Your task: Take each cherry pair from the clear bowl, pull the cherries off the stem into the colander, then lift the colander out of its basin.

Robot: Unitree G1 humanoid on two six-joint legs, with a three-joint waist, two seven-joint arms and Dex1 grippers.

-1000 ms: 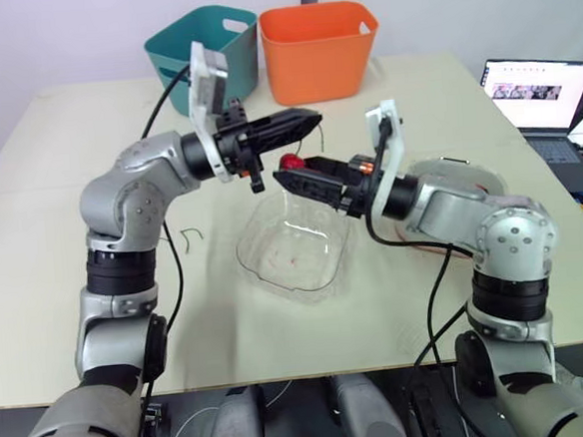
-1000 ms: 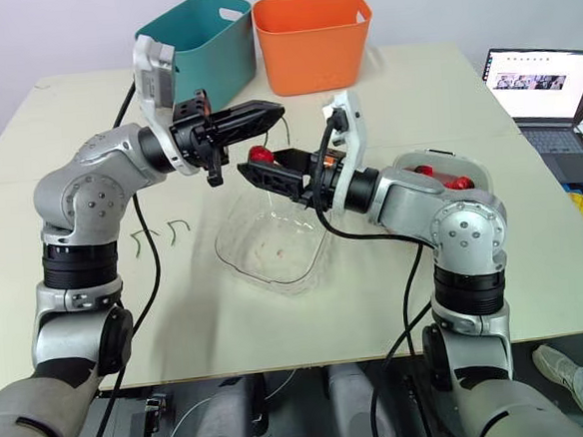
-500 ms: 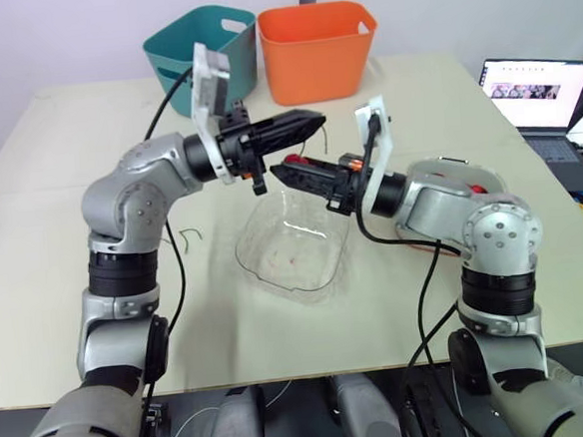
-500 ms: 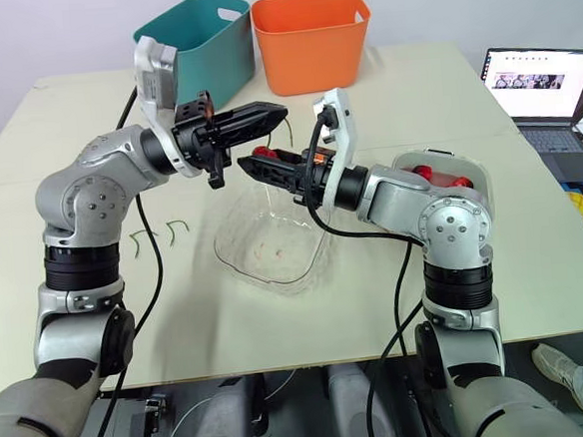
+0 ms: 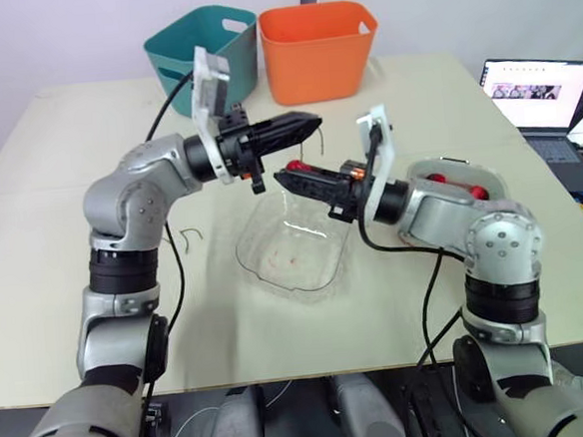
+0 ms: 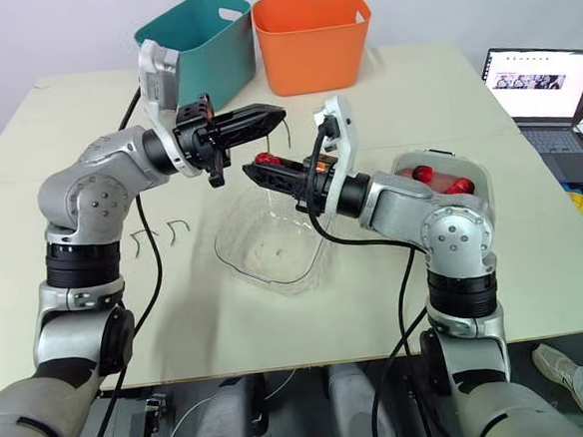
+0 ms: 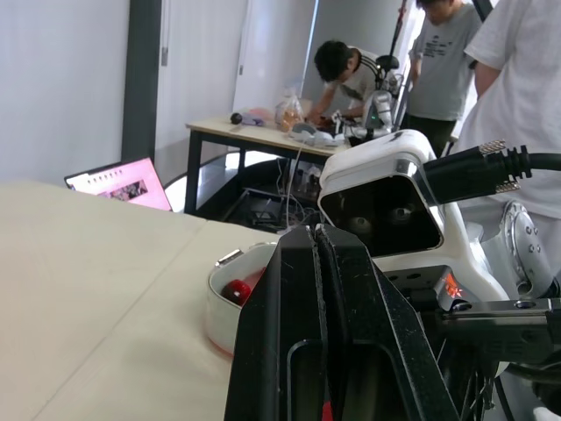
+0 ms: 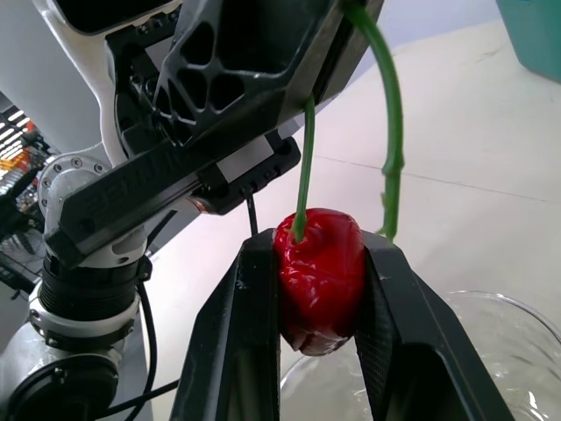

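With the fruit clamped on one side and its stalk pinched on the other, the step in hand looks to be the pull itself, up in the air above the far rim of the clear bowl (image 5: 250, 239). To do it well, I'd say the right gripper (image 5: 285, 176) should draw straight away along the line of the stem (image 8: 303, 158) rather than twist. That way the stalk slips out of the cherry (image 8: 320, 281) without tearing the flesh. The squeeze should be modest, since the skin looks soft and glossy and could split. The colander (image 6: 476, 169) sits on the table just beside the bowl on the robot's right, with a few cherries (image 6: 423, 173) in it. The freed fruit should be carried over there before it is let go; dropped here, it would land back in the bowl.

The right gripper's jaws stand narrow, closed onto the cherry from both sides with the pads touching its skin. A second green strand hangs next to it and runs behind one finger; whether it bears fruit I cannot tell. The left gripper (image 5: 311, 123), above the bowl and slightly higher than the right, has its fingers (image 7: 298, 289) pressed flat together, and the stem rises into them. Two loose stems (image 5: 191, 235) lie on the table to the bowl's left.
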